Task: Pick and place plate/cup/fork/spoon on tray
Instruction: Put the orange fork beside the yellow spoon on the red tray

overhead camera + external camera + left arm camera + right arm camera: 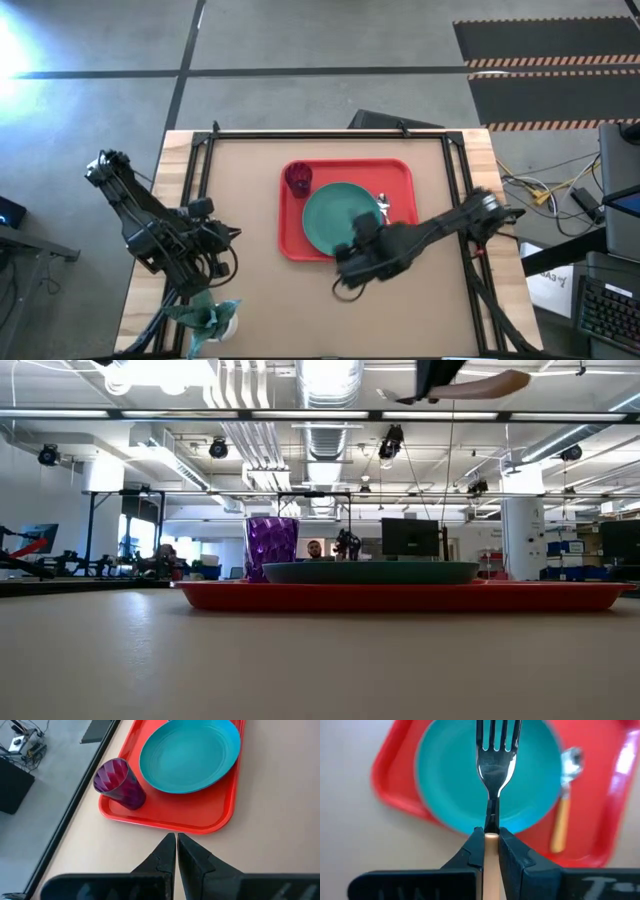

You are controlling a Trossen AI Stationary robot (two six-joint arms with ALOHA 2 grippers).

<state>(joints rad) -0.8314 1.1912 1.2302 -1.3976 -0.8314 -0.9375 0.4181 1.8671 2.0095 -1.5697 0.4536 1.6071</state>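
You see the right gripper (491,842) clamped on the fork (495,750) above the plate (445,780), while the left gripper (176,851) waits clenched near the tray (200,817).

Tray (400,172) crowded – plate (335,220), cup (298,179), spoon (384,208).

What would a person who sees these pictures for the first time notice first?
Most striking is the fork, pinched by its orange handle in the right claw and held above the green plate. The plate lies on the red tray in the middle of the table, with the purple cup at a far corner of the tray and the spoon beside the plate. The left claw waits shut, apart from the tray.
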